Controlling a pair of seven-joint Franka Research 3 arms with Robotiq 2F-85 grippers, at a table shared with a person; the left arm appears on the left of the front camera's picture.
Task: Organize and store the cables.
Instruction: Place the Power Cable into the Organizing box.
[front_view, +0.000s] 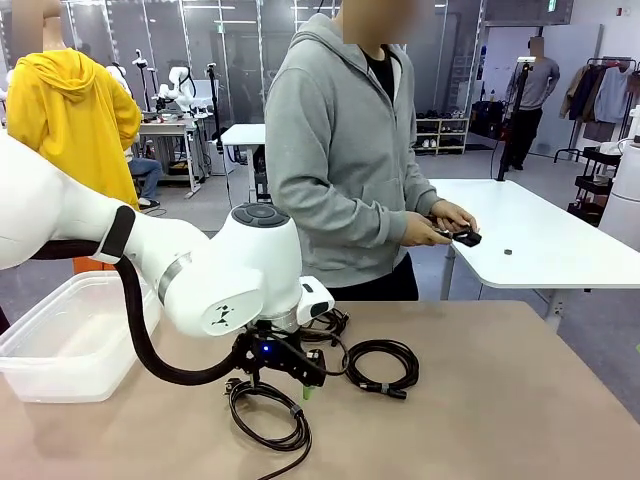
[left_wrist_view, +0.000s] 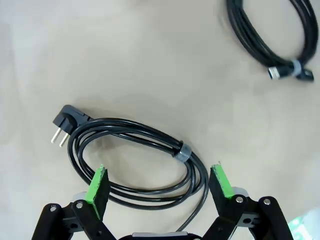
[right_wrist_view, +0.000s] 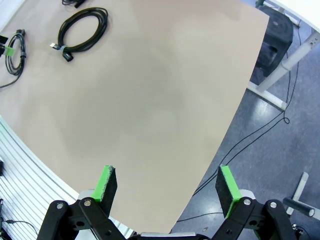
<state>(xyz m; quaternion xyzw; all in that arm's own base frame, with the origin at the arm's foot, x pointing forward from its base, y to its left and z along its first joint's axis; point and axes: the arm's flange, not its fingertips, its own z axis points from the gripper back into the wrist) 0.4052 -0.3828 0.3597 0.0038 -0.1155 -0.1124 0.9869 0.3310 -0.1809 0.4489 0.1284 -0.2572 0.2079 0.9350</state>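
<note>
Cables: none stored yet, judging by the layout. Table carries every coil; the translucent container at its 9 o'clock edge appears empty. Plug-ended coil lies at 6 o'clock, a second coil at 3 o'clock from it, and a third coil partly hidden behind the left arm. Left gripper hovers fully spread over the plug-ended coil, gripping nothing. Right gripper is equally spread and empty, above the table's edge. All coils are left to bin.
</note>
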